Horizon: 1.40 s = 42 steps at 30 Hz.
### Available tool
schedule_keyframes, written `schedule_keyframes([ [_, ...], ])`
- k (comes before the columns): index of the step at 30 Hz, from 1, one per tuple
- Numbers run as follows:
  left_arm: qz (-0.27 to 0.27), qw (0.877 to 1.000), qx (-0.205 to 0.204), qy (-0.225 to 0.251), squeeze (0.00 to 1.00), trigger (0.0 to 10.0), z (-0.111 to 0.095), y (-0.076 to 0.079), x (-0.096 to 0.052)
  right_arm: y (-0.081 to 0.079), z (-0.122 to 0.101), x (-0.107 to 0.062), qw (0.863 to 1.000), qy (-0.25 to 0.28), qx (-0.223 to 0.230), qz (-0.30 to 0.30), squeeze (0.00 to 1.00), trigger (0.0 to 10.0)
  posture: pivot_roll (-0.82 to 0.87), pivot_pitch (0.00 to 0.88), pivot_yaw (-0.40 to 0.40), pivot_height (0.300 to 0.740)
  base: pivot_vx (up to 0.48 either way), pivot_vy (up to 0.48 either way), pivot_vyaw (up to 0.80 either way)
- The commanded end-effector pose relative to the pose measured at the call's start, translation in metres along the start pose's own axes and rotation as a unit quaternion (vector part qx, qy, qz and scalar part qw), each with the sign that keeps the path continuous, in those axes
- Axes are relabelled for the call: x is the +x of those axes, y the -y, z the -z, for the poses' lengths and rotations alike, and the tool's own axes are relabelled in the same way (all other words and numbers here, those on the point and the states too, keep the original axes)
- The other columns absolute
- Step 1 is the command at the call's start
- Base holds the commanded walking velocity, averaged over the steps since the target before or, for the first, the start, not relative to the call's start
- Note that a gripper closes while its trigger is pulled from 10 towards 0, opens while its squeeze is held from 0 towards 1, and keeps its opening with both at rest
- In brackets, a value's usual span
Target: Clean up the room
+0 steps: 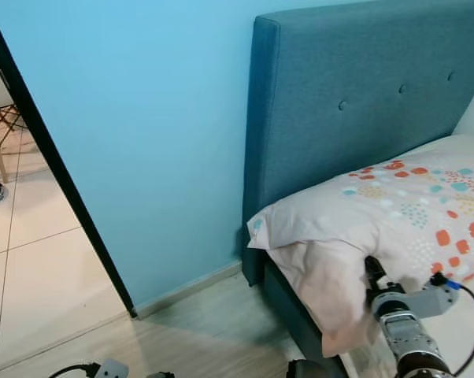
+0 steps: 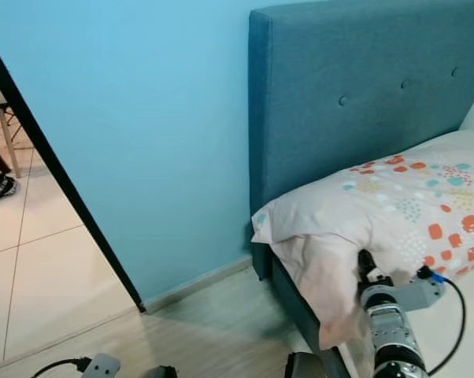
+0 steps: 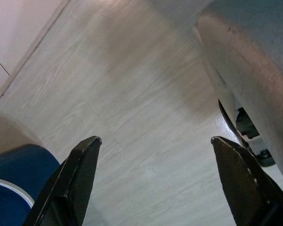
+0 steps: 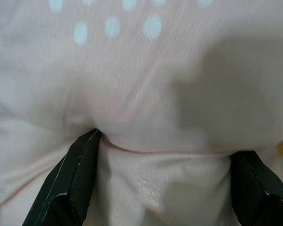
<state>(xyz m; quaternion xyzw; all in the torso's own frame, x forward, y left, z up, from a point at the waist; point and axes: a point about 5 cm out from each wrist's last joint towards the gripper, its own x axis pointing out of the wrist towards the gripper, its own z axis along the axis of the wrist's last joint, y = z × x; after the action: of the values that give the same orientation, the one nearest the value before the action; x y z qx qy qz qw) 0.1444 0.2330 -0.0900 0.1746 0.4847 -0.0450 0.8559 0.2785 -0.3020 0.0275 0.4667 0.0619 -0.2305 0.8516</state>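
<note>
Far left: tiled floor (image 1: 32, 260) past a black door frame (image 1: 60, 169), chair legs (image 1: 1, 130) at the edge. Light blue wall (image 1: 142, 118) runs to the bed, pale skirting at its foot, wood-look floor (image 1: 198, 335) in front. Left gripper (image 3: 155, 155) hangs low over that wood-look floor, fingers spread wide with nothing between them; a blue rounded object (image 3: 14, 169) sits beside one finger, too cropped to identify. Teal upholstered headboard (image 1: 363, 87) with buttons stands against the wall. Pillow (image 1: 394, 209), pale pink with coloured dot and blob print, lies on the bed at the headboard end, its corner hanging over the teal bed frame edge (image 1: 288, 303). Right gripper (image 4: 165, 150) is pushed into the pillow's front fold, fingers apart on either side of a bunch of pillowcase fabric, both fingertips touching cloth; not clamped. Silver right arm with black cable (image 1: 469, 303) rises from bottom right. White mattress (image 1: 465, 323) under the pillow.
</note>
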Motion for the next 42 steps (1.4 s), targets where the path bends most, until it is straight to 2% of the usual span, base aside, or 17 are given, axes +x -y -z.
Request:
schedule_keyframes([
  [1,0.007,1.000,0.005,-0.011,0.00,10.0,0.006,0.003,-0.001,0.014,-0.014,-0.004,0.999,0.030,-0.006,0.035,0.00,10.0,0.04,0.067,-0.019,0.575,0.000,0.000,0.00],
  [5,0.010,1.000,0.005,-0.008,0.00,10.0,0.004,0.005,0.000,0.022,-0.034,-0.006,0.997,0.062,-0.009,0.051,0.00,10.0,0.04,0.064,-0.018,0.575,0.000,0.000,0.00],
  [6,0.012,1.000,0.006,-0.007,0.00,10.0,0.001,0.006,0.000,0.022,-0.043,-0.007,0.996,0.066,-0.031,0.050,0.00,10.0,0.03,0.058,-0.016,0.575,0.000,0.000,0.00],
  [8,0.012,1.000,0.006,-0.006,0.00,10.0,0.001,0.006,0.001,0.022,-0.044,-0.007,0.996,0.062,-0.041,0.049,0.00,10.0,0.02,0.051,-0.017,0.575,0.000,0.000,0.00],
  [11,0.014,1.000,0.005,-0.004,0.00,10.0,-0.003,0.007,0.001,0.026,-0.037,-0.006,0.989,0.014,-0.121,0.086,0.00,10.0,0.02,0.042,-0.023,0.575,0.000,0.000,0.00],
  [14,0.015,1.000,0.003,-0.003,0.00,10.0,-0.003,0.007,0.002,0.030,-0.035,-0.007,0.983,0.001,-0.145,0.108,0.00,10.0,0.02,0.038,-0.025,0.575,0.000,0.000,0.00],
  [15,0.020,1.000,0.000,-0.004,0.00,10.0,-0.004,0.008,0.002,0.035,-0.034,-0.009,0.977,-0.015,-0.166,0.137,0.00,10.0,0.02,0.039,-0.026,0.575,0.000,0.000,0.00],
  [19,0.030,0.999,0.005,-0.008,0.00,10.0,-0.002,0.012,0.002,0.040,-0.032,-0.011,0.972,-0.044,-0.172,0.155,0.00,10.0,0.01,0.034,-0.026,0.575,0.000,0.000,0.00],
  [24,0.033,0.999,0.011,-0.013,0.00,10.0,0.001,0.013,0.001,0.040,-0.036,-0.011,0.972,-0.041,-0.171,0.157,0.00,10.0,0.01,0.033,-0.026,0.575,0.000,0.000,0.00],
  [26,0.034,0.999,0.013,-0.017,0.00,10.0,0.002,0.013,0.001,0.036,-0.042,-0.010,0.975,-0.029,-0.163,0.150,0.00,10.0,0.00,0.033,-0.026,0.575,0.000,0.000,0.00],
  [30,0.036,0.999,0.017,-0.026,0.00,10.0,0.008,0.013,0.000,0.019,-0.057,-0.008,0.980,-0.006,-0.158,0.120,0.00,10.0,0.00,0.031,-0.024,0.575,0.000,0.000,0.00],
  [35,0.044,0.998,0.027,-0.034,0.00,10.0,0.011,0.013,-0.001,-0.003,-0.095,-0.016,0.969,0.073,-0.188,0.143,0.00,10.0,-0.02,0.033,-0.019,0.575,0.000,0.000,0.00],
  [37,0.044,0.998,0.029,-0.034,0.00,10.0,0.011,0.013,-0.001,-0.006,-0.099,-0.017,0.968,0.081,-0.190,0.140,0.00,10.0,-0.02,0.033,-0.019,0.575,0.000,0.000,0.00],
  [39,0.042,0.998,0.029,-0.036,0.00,10.0,0.011,0.013,-0.001,-0.032,-0.110,-0.016,0.968,0.114,-0.206,0.086,0.00,10.0,-0.03,0.030,-0.014,0.575,0.000,0.000,0.00],
  [40,0.042,0.998,0.029,-0.036,0.00,10.0,0.011,0.013,-0.001,-0.032,-0.110,-0.016,0.968,0.114,-0.206,0.086,0.00,10.0,-0.03,0.030,-0.014,0.575,0.000,0.000,0.00],
  [41,0.041,0.998,0.028,-0.036,0.00,10.0,0.011,0.013,-0.001,-0.043,-0.113,-0.016,0.967,0.128,-0.211,0.060,0.00,10.0,-0.03,0.030,-0.014,0.575,0.000,0.000,0.00],
  [42,0.041,0.998,0.028,-0.036,0.00,10.0,0.011,0.013,-0.001,-0.043,-0.113,-0.016,0.967,0.128,-0.211,0.060,0.00,10.0,-0.03,0.030,-0.014,0.575,0.000,0.000,0.00],
])
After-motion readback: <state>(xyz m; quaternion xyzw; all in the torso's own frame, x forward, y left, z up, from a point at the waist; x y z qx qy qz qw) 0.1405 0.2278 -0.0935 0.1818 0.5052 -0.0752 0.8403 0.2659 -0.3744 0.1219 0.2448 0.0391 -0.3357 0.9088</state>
